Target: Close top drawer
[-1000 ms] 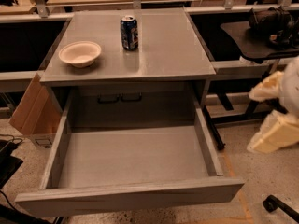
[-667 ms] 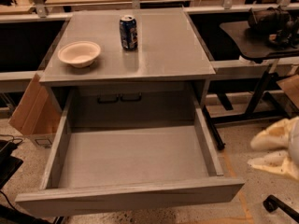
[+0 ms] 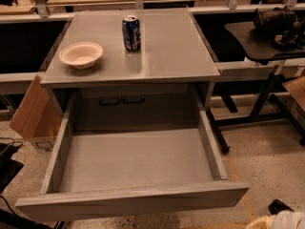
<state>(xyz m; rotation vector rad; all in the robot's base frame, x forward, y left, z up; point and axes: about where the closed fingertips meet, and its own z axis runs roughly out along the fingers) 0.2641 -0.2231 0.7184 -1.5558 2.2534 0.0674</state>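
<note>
One top drawer (image 3: 133,202) wide open, gripper (image 3: 280,221) bottom right

floor (image 3: 267,161) right of top drawer (image 3: 133,202) open, tool (image 3: 283,221) near front corner

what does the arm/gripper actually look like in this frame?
Only a sliver shows: the gripper, at the bottom right corner, just right of the open top drawer, is pale cream-white with a smooth, rounded casing. No cables or markings are visible; the rest is out of frame.
</note>
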